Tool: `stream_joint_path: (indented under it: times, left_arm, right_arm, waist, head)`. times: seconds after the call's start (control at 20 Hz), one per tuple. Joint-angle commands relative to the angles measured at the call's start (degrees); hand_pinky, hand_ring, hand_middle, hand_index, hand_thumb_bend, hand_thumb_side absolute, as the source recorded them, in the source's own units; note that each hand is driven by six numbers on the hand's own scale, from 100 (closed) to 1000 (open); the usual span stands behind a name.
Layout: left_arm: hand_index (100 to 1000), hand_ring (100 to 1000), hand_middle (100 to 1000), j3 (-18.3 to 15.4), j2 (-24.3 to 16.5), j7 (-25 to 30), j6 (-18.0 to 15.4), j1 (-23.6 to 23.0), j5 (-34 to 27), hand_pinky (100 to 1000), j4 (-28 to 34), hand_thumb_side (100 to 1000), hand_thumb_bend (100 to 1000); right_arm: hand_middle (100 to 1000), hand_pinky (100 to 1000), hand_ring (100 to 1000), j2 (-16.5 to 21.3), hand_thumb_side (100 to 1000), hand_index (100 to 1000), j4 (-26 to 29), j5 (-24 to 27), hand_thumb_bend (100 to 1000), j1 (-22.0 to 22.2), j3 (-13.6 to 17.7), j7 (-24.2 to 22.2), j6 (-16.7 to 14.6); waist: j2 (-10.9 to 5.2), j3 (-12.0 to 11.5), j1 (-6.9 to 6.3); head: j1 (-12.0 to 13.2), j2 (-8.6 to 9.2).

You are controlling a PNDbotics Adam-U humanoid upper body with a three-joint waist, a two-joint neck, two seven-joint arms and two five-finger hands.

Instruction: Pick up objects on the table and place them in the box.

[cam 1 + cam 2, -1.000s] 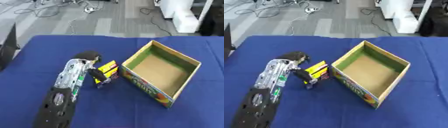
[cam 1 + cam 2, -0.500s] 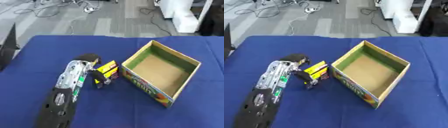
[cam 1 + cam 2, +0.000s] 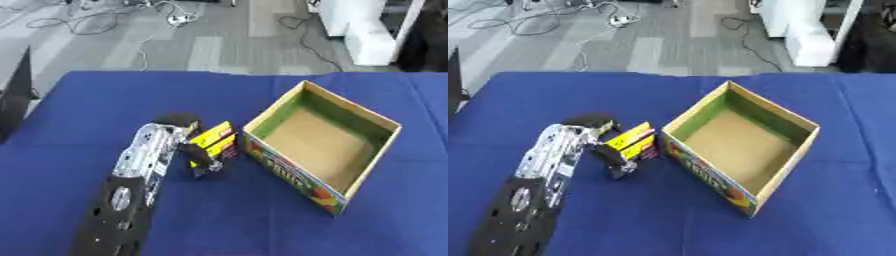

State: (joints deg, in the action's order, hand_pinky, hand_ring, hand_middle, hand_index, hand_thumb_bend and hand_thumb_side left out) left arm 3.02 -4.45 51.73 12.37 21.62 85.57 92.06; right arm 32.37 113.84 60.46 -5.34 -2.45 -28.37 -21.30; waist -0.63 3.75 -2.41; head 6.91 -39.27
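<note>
A small yellow and dark red packet sits on the blue table just left of the open cardboard box. My left hand reaches in from the lower left and its fingers are curled round the packet's left side, the thumb showing dark below it. The packet is tilted and nearly touches the box's near-left wall. The box's brown floor holds nothing that I can see. My right hand shows in neither view.
The blue table fills most of the view. Grey floor with cables lies beyond its far edge. A white cabinet stands at the far right, and a dark object stands at the left edge.
The hand and the packet stay in much the same place beside the box; only a slight shift shows.
</note>
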Motion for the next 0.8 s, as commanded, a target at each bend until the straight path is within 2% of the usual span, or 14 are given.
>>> stream_joint_path:
  times: [0.05,0.35,0.55,0.75,0.8]
  left_arm:
    - [857,788,838,-0.1,-0.2,0.2,-0.2,0.6,-0.6,880,0.0,570,669]
    - [855,790,838,0.1,-0.2,0.2,-0.6,0.7,-1.0,881,-1.9,568,666]
    - [787,744,781,0.0,-0.2,0.2,-0.5,0.8,-0.7,830,-2.2,566,614]
    - [672,633,665,0.0,-0.3,0.2,-0.5,0.9,-0.2,668,-0.8,562,473]
    - [614,579,600,0.0,-0.3,0.2,-0.5,0.9,0.0,589,-0.4,589,352]
  right_arm:
    - [383,142,298,1.7,1000,479,0.8,0.2,100,-0.7,0.5,-0.1,0.1]
    - [383,142,298,1.7,1000,479,0.8,0.2,100,-0.7,0.5,-0.2,0.1]
    - [383,142,298,1.7,1000,479,0.8,0.2,100,-0.7,0.5,-0.2,0.0]
    - [382,142,298,1.7,1000,479,0.8,0.2,100,-0.7,0.5,-0.2,0.0]
    - [382,142,298,1.7,1000,479,0.8,0.2,100,-0.7,0.5,-0.2,0.0]
  waist:
    - [-0.41,0.1,0.11]
    - [-0.40,0.0,0.11]
    - [-0.38,0.0,0.11]
    - [-0.39,0.0,0.11]
    - [-0.39,0.0,0.11]
  head:
    - [0.2,0.39]
    - [0.2,0.41]
    - [0.2,0.39]
    - [0.3,0.33]
    - [0.2,0.33]
